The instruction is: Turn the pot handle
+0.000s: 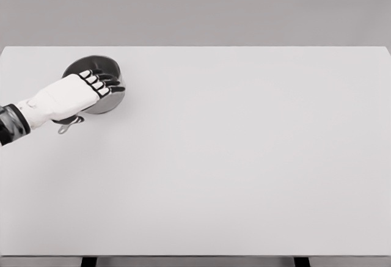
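Here the dark-tipped fingers point(102, 84) of the white five-finger left hand point(73, 96) curl down over the round grey metal pot point(109, 103), their tips inside its open mouth near the right rim; whether they truly clamp the rim cannot be told. The pot's inside is mostly hidden by the hand. Its thin metal handle point(68, 126) pokes out below the wrist, pointing lower left. The pot sits near the far left corner of the wide white table point(244, 157).
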You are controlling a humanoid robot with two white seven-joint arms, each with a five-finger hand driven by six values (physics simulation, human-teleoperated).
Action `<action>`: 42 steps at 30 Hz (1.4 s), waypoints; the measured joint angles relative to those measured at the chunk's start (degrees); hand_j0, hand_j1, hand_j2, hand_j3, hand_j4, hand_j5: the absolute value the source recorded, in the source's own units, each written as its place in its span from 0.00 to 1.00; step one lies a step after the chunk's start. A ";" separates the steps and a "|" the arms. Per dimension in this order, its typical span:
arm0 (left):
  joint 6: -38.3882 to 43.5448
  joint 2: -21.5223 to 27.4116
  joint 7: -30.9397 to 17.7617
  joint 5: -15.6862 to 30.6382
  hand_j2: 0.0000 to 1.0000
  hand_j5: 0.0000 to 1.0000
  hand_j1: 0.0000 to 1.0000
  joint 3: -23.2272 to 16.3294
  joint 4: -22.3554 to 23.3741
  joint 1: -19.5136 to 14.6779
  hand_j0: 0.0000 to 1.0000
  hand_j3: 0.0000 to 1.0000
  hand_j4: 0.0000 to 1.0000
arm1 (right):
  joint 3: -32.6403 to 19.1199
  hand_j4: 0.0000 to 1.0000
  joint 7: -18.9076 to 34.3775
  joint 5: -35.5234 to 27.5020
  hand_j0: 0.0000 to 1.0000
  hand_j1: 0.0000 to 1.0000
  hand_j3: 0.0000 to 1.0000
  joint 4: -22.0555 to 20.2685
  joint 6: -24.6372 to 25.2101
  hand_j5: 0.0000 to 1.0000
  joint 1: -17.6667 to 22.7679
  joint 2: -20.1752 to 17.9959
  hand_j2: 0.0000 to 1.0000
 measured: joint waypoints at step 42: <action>0.01 3.70 0.09 0.03 1.00 1.00 1.00 4.26 0.82 2.55 1.00 1.00 1.00 | 0.00 1.00 0.00 0.00 1.00 1.00 1.00 0.00 -0.01 1.00 0.00 0.00 1.00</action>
